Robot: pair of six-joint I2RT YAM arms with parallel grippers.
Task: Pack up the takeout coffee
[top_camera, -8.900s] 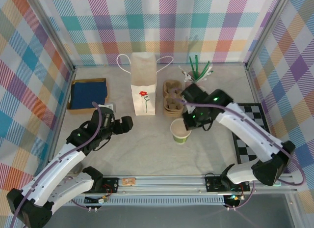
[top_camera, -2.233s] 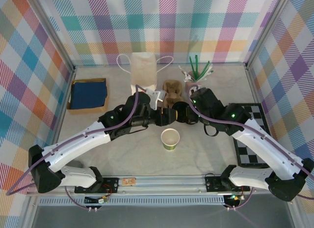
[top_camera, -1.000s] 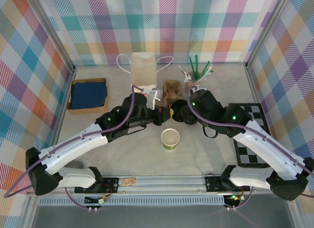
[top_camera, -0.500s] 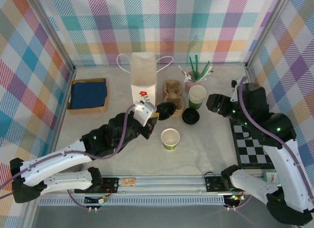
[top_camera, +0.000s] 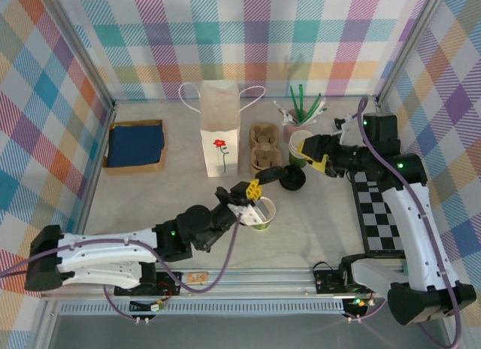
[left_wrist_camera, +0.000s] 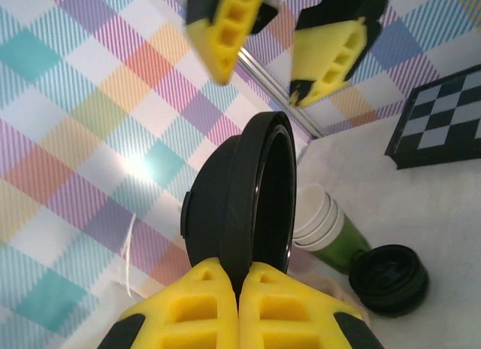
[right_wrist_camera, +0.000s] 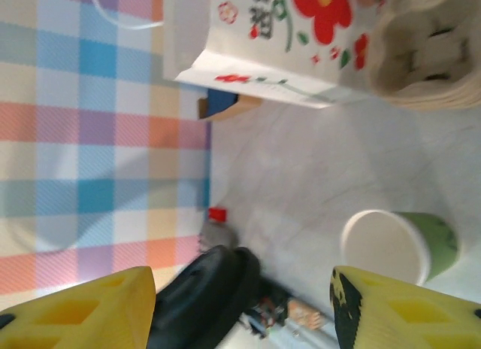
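i have the left gripper (left_wrist_camera: 237, 272) clamped tight on the rim of a black lid (left_wrist_camera: 237, 191), which stands on edge between the yellow pads. in the top view that lid hangs just off the 12 o'clock side of the green cup (top_camera: 261, 212). i can't tell whether it touches the rim. the cup sits upright on the table (top_camera: 165, 187), a little toward 6 o'clock from the middle. it is uncapped, with its cream inside showing.

the white paper bag (top_camera: 220, 138) stands upright at 11 o'clock from the cup, well apart from it, with a red flower on its near face. a brown cup carrier (top_camera: 264, 144) lies just at the bag's 3 o'clock side.

my right gripper (top_camera: 311, 155) hangs at 1 o'clock from the cup, jaws spread wide with nothing in them. it is right beside a stack of lidless cups (top_camera: 301, 141), and i can't tell if a finger touches the stack. a spare lid (top_camera: 291, 180) lies flat between that stack and the green cup. a checkerboard (top_camera: 383, 206) lies along the 3 o'clock edge, and a shallow brown box (top_camera: 134, 168) with a blue inside sits at 10 o'clock.
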